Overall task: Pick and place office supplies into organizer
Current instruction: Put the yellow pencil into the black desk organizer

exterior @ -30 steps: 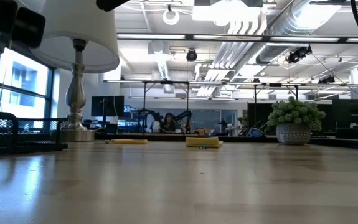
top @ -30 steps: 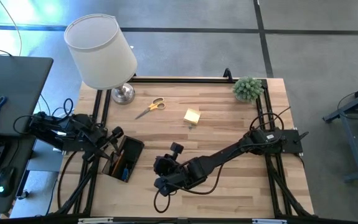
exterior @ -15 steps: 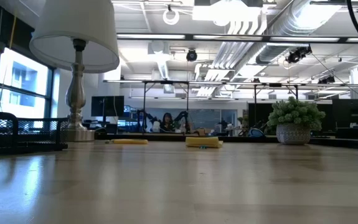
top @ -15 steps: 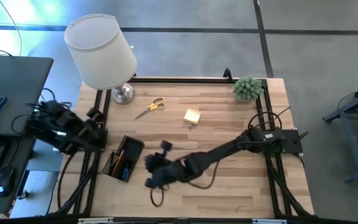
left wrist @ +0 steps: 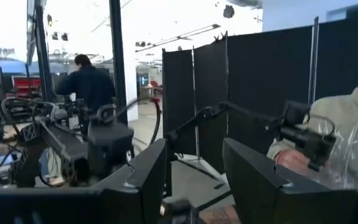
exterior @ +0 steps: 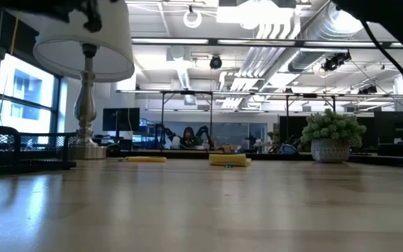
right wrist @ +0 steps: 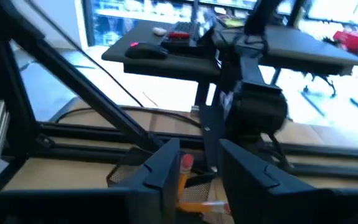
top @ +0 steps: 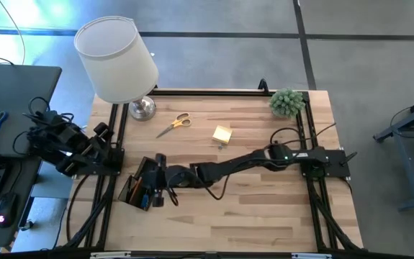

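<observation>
While the high view lays out my whole surface (top: 264, 208), it shows my right pincer (top: 158, 178) stretched far across to the organizer (top: 140, 183), hanging over its right edge. My left pincer (top: 100, 132) is pulled back off the left edge of the surface, beside the frame. The organizer's long axis runs slantwise, its far end tipped toward the lamp (top: 117, 61), with pens or pencils lying lengthwise inside. The yellow-handled scissors (top: 174, 124) lie on a diagonal with their handles toward the sticky-note pad (top: 222, 134), which sits near the middle toward the far side.

From the low view, only the organizer's mesh wall (exterior: 19, 149) shows at the left, with the scissors and pad as thin yellow strips far back; neither pincer is seen.

My left wrist view looks out into the room, fingers (left wrist: 147, 180) parted, grasping nothing.

My right wrist view alone shows what lies between my parted fingers (right wrist: 160, 171): a wooden pencil (right wrist: 183, 177), eraser end up, over the organizer's mesh. I am not gripping it.
</observation>
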